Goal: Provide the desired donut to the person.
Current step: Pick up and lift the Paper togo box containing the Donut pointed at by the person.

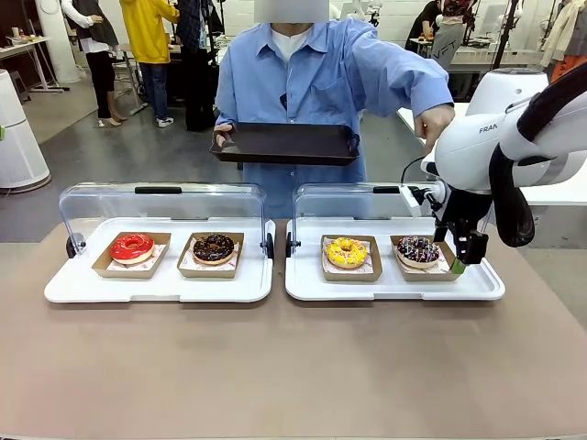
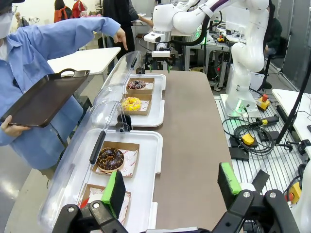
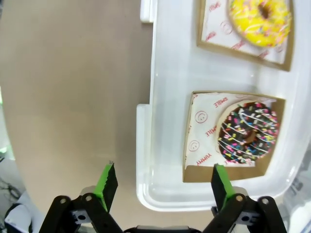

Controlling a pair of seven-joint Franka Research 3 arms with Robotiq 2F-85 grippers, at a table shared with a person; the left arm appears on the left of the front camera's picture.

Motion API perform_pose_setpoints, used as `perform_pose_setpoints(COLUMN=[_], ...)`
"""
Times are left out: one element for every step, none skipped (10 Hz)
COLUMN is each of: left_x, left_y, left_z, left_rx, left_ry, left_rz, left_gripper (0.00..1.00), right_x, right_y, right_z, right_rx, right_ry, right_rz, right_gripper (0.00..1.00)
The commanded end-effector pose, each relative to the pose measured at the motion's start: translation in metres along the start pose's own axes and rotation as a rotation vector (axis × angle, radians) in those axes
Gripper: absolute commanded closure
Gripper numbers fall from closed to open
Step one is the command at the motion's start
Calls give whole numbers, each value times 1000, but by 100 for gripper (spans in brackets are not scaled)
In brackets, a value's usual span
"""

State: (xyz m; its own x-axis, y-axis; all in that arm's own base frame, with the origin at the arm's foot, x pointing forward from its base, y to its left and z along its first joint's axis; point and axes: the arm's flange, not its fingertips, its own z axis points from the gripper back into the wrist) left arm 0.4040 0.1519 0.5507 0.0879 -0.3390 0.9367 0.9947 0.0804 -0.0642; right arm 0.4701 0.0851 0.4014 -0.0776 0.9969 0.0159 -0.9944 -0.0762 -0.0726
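Note:
The person (image 1: 303,82) in a light blue shirt stands at the far side, holding a dark tray (image 1: 286,144) in one hand and pointing the other hand (image 1: 431,124) down toward the right end. Below that hand lies a chocolate donut with coloured sprinkles (image 1: 418,249) (image 3: 248,132) (image 2: 136,84) in a cardboard tray. My right gripper (image 1: 459,249) (image 3: 163,187) hangs open just beside and above it, at the white tray's right end. A yellow donut (image 1: 347,252) (image 3: 262,19) lies to its left. My left gripper (image 2: 172,187) is open, empty, off beyond the left tray's left end.
The left white tray (image 1: 156,284) holds a red donut (image 1: 132,247) and a chocolate donut (image 1: 214,247) (image 2: 110,158). Both trays have clear lids (image 1: 160,203) raised at the back. Bare brown table (image 1: 293,367) lies in front. Other people stand far behind.

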Motion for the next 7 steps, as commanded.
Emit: perform_pose_setpoints(left_x=[1,1,1,1,1,1,1], left_y=[-1,-1,-1,-1,-1,-1,-1], left_z=[1,1,1,1,1,1,1], left_rx=[-3,-3,-3,-3,-3,-3,-3], left_ry=[-5,-5,-5,-5,-5,-5,-5], left_rz=[-3,-3,-3,-3,-3,-3,-3], left_gripper=[0,0,0,0,0,0,0], right_x=[-11,-16,-23,-30,-34,-39,-45], right_y=[1,2,2,-1,-6,-11,-20], right_z=[-11,-17,-24,-30,-34,-40,-44], right_rx=[-10,-7,5,10,5,3,-1], right_ry=[-65,-67,-61,-69,-72,-72,-81], right_rz=[-22,-35,-42,-64,-75,-83,-100], right_gripper=[0,0,0,0,0,0,0])
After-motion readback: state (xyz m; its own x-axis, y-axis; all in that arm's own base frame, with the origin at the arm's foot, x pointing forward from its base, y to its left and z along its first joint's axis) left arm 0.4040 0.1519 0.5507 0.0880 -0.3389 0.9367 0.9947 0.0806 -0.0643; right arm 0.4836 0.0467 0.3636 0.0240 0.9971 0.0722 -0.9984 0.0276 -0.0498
